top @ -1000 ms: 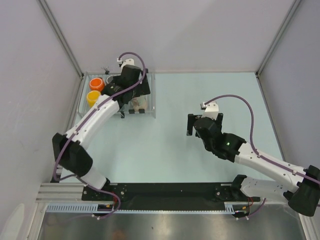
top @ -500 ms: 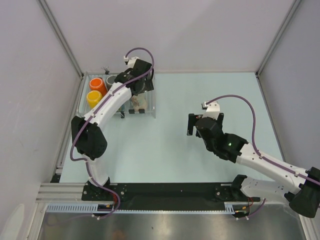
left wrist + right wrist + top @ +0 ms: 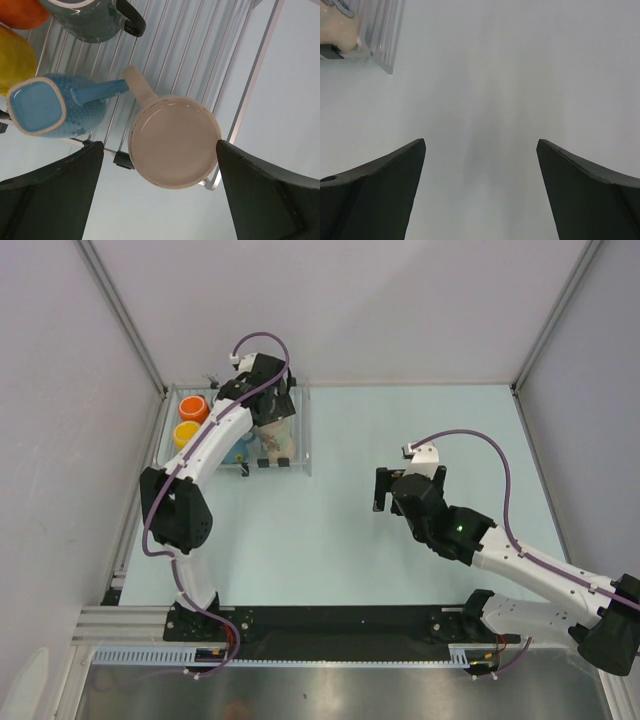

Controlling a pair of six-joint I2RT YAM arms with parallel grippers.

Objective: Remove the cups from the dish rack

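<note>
The clear dish rack (image 3: 300,440) stands at the table's back left. It holds an orange mug (image 3: 194,407), a yellow mug (image 3: 186,433), a light blue mug (image 3: 240,448) and a cream mug (image 3: 277,435). In the left wrist view the cream mug (image 3: 175,142) stands upside down on the rack bars (image 3: 200,55). The light blue mug (image 3: 47,107) lies beside it. The dark grey mug (image 3: 87,20), orange mug (image 3: 20,10) and yellow mug (image 3: 12,60) are behind. My left gripper (image 3: 159,145) hangs open above the cream mug, one finger on each side, and shows over the rack from above (image 3: 268,405). My right gripper (image 3: 408,485) is open and empty over bare table (image 3: 481,142).
Grey walls close in the table at the back and on both sides. The rack's near right corner (image 3: 380,30) shows at the top left of the right wrist view. Metal rails (image 3: 300,625) run along the near edge by the arm bases.
My left wrist has swung over the back of the rack, first right, then back left, and the cream mug now shows more. The right arm has not moved.
</note>
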